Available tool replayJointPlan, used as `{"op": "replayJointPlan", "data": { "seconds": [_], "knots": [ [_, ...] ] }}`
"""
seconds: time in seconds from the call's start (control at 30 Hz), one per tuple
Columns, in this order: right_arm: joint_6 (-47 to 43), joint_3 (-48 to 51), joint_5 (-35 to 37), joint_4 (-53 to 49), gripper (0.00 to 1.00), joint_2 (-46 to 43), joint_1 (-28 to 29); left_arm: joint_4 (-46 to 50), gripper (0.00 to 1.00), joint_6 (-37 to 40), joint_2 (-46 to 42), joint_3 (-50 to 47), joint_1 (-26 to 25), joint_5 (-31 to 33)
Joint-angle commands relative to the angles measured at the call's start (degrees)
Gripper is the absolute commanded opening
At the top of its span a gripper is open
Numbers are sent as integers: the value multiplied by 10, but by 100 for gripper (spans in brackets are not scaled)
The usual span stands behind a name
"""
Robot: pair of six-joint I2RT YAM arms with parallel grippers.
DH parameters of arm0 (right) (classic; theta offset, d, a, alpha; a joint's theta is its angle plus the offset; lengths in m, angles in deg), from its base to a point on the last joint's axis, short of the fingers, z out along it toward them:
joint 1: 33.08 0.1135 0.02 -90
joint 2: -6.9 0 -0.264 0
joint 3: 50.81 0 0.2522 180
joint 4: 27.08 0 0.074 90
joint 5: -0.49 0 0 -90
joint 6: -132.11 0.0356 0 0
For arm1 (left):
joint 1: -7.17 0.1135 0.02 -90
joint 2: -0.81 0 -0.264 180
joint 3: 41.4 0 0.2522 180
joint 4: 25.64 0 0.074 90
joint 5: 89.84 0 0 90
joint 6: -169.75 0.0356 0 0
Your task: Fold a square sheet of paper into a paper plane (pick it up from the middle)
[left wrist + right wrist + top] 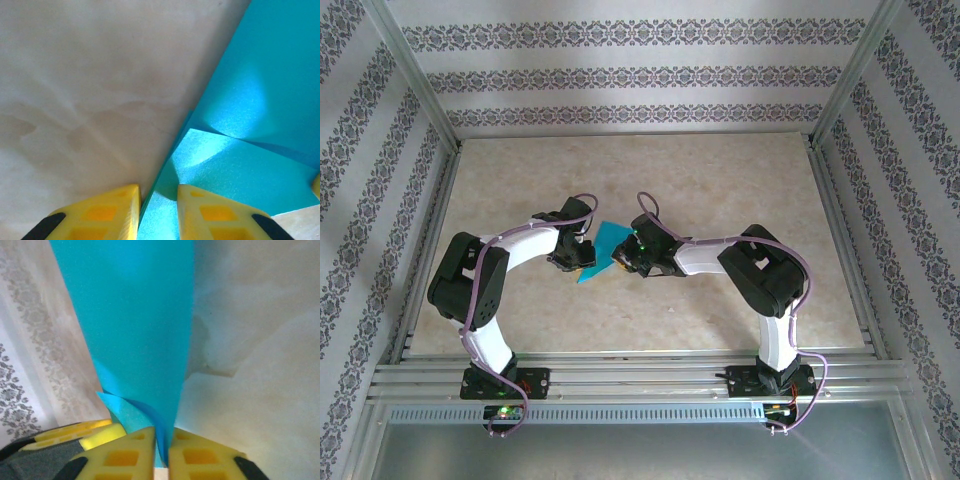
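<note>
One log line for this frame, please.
phase: folding | paper: creased, mid table | left pincer: open, astride paper edge | right pincer: closing on paper

Top external: high, behind arm bases (505,385), looks down over whole table (720,190). Wrist cams: very close, looking past own yellow fingers (100,215). All share teal paper (603,248).

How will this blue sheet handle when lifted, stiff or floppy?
Probably floppy: the sheet curls beside the left fingers. Likely light and crease-prone, since the right fingers are closing on one thin edge.
</note>
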Motion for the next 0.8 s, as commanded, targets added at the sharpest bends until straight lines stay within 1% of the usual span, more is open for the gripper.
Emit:
{"op": "replayJointPlan", "data": {
  "seconds": [0.0,0.1,0.2,0.27,0.37,0.5,0.63,0.7,0.77],
  "knots": [
    [6,1,6,15,9,-4,-8,18,30,4,-6,-3,7,-6],
    [0,18,14,16,5,-26,-14,24,36,8,-37,4,7,-8],
    [-15,48,23,12,4,-64,-24,13,49,10,-74,2,7,-18],
    [-26,75,25,4,3,-97,-33,-8,55,14,-101,-2,7,-39],
    [-39,116,28,-17,3,-149,-48,-47,61,27,-131,-11,5,-77],
    [-48,167,34,-55,3,-218,-67,-104,67,35,-161,-29,-3,-108],
    [-43,201,53,-100,4,-278,-79,-172,78,50,-180,-54,-33,-122],
    [-25,211,63,-109,5,-292,-82,-199,84,69,-185,-65,-54,-115],
    [-5,217,66,-103,5,-295,-85,-236,89,99,-188,-85,-82,-96]
  ]
}}
